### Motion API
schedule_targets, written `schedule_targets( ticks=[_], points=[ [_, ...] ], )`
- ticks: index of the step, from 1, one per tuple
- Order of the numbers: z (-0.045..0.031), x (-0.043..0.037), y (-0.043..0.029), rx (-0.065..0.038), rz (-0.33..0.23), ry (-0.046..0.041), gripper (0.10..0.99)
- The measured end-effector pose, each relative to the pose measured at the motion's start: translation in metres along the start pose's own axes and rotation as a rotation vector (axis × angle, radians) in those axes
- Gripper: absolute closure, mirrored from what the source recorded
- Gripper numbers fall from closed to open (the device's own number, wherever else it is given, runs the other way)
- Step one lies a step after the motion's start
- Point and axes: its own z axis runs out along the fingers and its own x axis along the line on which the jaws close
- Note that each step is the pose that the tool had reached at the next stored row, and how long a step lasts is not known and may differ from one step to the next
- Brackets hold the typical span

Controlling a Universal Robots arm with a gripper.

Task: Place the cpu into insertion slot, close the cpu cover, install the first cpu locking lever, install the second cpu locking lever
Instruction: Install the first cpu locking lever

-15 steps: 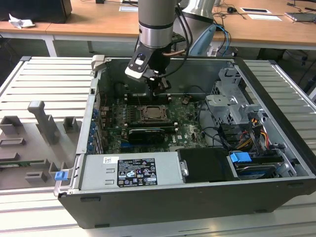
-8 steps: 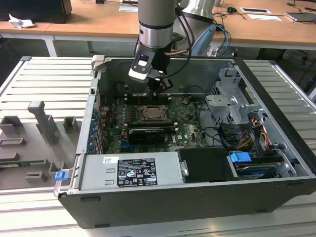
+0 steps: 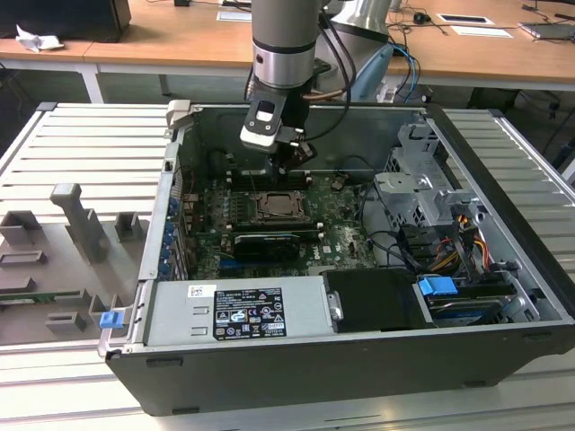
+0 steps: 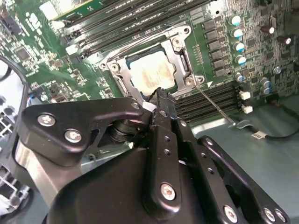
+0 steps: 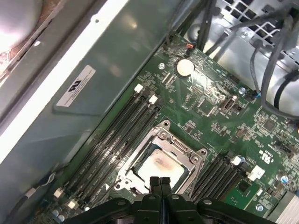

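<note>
Surface: ribbed grey metal. An open PC case lies on its side on it. Grey fixtures sit at the exterior view's left, and wooden desks stand behind.
Arm reaches down into the case, with the jaws low over the green board.

Exterior view: slot is near the board's centre, with a black card just beside it.

Both wrist views: cpu is seated in the slot. The cover lies flat over it, and the cpu face shows through the window.
Second wrist view also shows a thin wire lever running out from a socket corner across the memory slots.
First wrist view also shows a coin cell and the labelled case wall.

Cpu: square, so no long axis. It lies flat, face up, edges parallel with the memory slots, with a brownish smudge on the face.

Jaws: closed together with nothing between them, tips over the cover's near rim. Contact cannot be told.
</note>
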Motion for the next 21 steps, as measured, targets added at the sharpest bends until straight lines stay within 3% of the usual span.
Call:
schedule_targets(
  ticks=[3, 17, 21],
  points=[
    [0.0003, 0.0000, -0.0001, 0.000, -0.086, 0.0040, 0.980],
    [0.0014, 0.0000, -0.0001, 0.001, -0.361, 0.0167, 0.980],
    [0.0019, 0.0000, -0.0002, 0.002, -0.478, 0.0222, 0.980]
  ],
)
